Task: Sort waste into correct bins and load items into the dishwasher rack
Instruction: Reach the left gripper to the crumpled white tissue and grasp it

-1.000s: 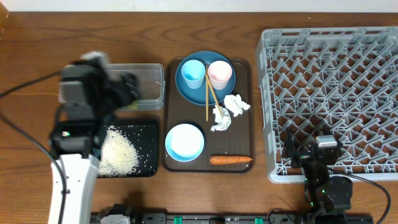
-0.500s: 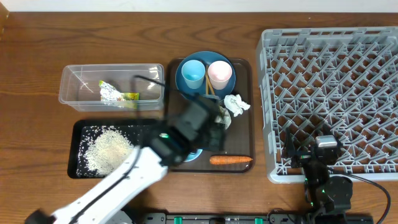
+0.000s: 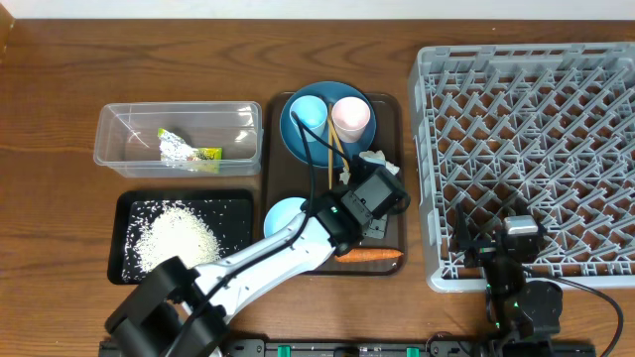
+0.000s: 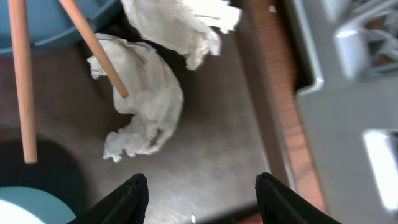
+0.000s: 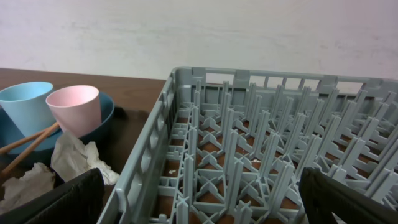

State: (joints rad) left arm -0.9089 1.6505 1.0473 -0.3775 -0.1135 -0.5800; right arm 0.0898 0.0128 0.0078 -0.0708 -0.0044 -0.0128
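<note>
My left gripper [image 3: 369,220] is open and empty, low over the brown tray; the wrist view [image 4: 202,186] shows its fingers just short of the crumpled white paper [image 4: 149,106]. A second wad [image 4: 180,25] lies beyond it. Chopsticks [image 4: 93,43] rest from the blue plate [image 3: 298,134] onto the paper. The light blue cup [image 3: 310,111] and pink cup [image 3: 350,114] stand on the plate. My arm half hides the bowl [image 3: 283,213]. The carrot [image 3: 369,255] lies at the tray's front. My right gripper [image 5: 202,186] is open at the rack's [image 3: 526,149] front edge.
The wrapper [image 3: 189,151] lies in the clear tub [image 3: 179,114] at the left. Rice [image 3: 177,238] lies in the black tray [image 3: 124,233] in front of it. The brown serving tray [image 3: 392,109] sits close beside the rack's left wall.
My left arm has swung right from over the clear tub to the brown tray, leaving the wrapper in the tub. The right arm has not moved.
</note>
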